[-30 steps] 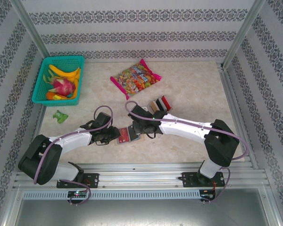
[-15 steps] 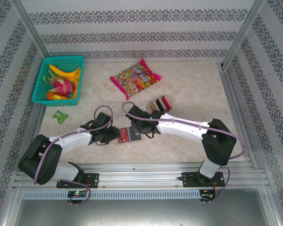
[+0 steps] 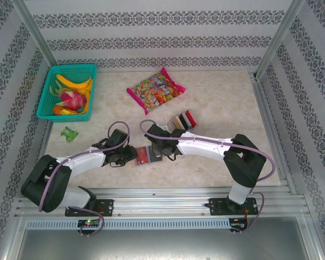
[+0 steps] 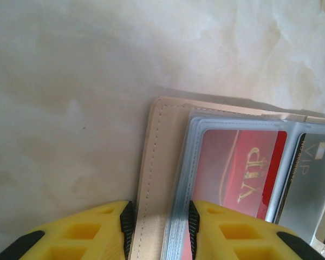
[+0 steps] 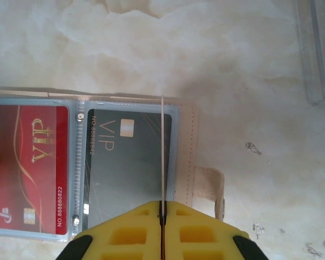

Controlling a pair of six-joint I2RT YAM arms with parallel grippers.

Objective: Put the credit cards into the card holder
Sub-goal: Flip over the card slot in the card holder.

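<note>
Looking down, you see the right gripper (image 5: 161,208) with jaws clenched on a thin card (image 5: 162,146), edge-on over the open tan card holder (image 5: 190,141) on the table (image 5: 216,54). Inside sit a red card (image 5: 30,162) reading "VIP", "NO.888880822", and at its 3 o'clock a dark grey card (image 5: 124,162) reading "VIP". The left gripper (image 4: 158,216) has its jaws part open over the holder's cover edge.

I have the card holder (image 3: 146,156) lying open on the table (image 3: 222,97) near the front edge, between my left gripper (image 3: 131,154), at its left edge, and my right gripper (image 3: 160,153), over its right half. Inside it the left card (image 5: 30,168) and the right card (image 5: 124,162) sit in side-by-side pockets, and a third card (image 5: 162,141) stands on edge above the right one, in the right gripper. Behind the holder, slightly right, stands the card rack (image 3: 182,119). The candy bag (image 3: 155,89) lies farther back, the basket (image 3: 62,117) sits far left, and a small object (image 3: 69,134) lies just in front of it.
</note>
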